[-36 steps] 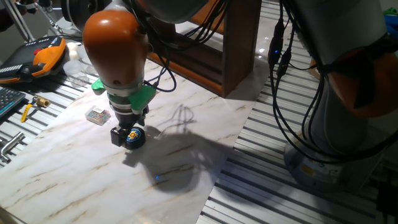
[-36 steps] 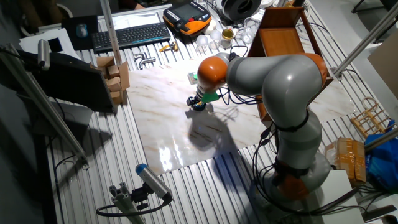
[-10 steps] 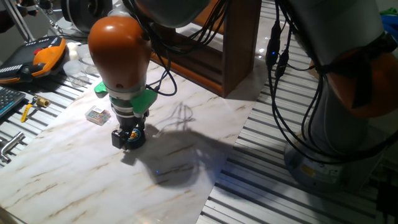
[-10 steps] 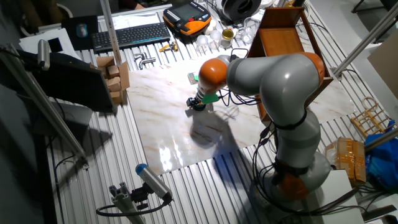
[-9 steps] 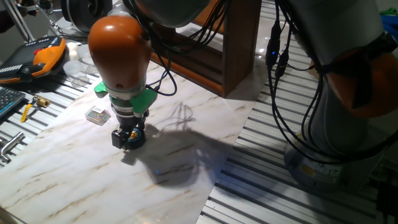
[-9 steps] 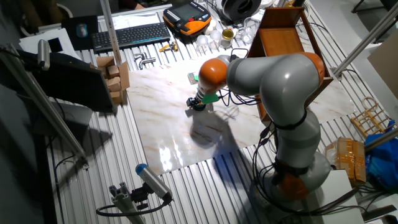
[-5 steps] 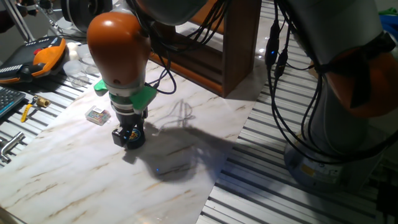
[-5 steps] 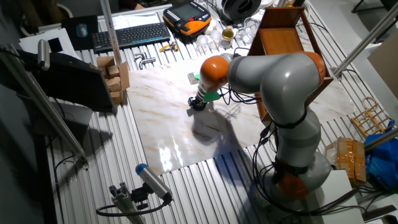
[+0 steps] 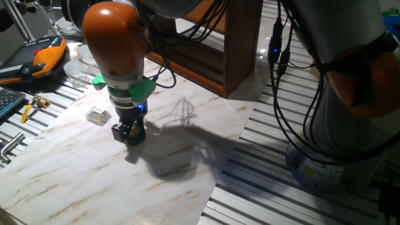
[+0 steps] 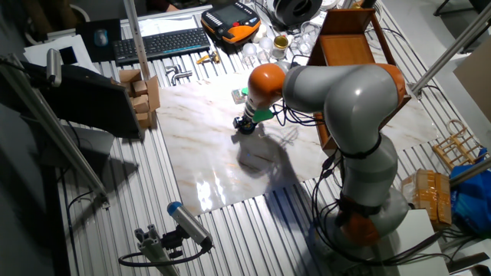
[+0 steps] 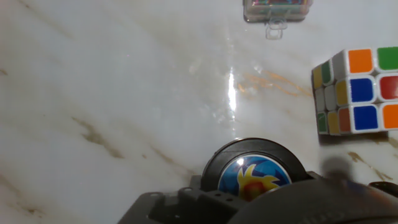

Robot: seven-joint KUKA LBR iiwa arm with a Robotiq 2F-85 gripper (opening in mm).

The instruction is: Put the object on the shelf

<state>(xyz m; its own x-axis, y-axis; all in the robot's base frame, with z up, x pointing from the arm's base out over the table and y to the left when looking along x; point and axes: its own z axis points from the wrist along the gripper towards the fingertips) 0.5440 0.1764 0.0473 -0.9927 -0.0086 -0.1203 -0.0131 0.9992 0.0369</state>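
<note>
Three views give us the scene. Largest is the shelf, thick dark brown boards, standing at the far edge of the pale veined marble table. Our gripper sits low over that slab, well short of the shelf. The hand view shows the object: a flat round black disc with a blue, yellow and orange emblem, right at the gripper body. The fingers clamp it. That view also catches a Rubik's cube nearby and a small clear box.
</note>
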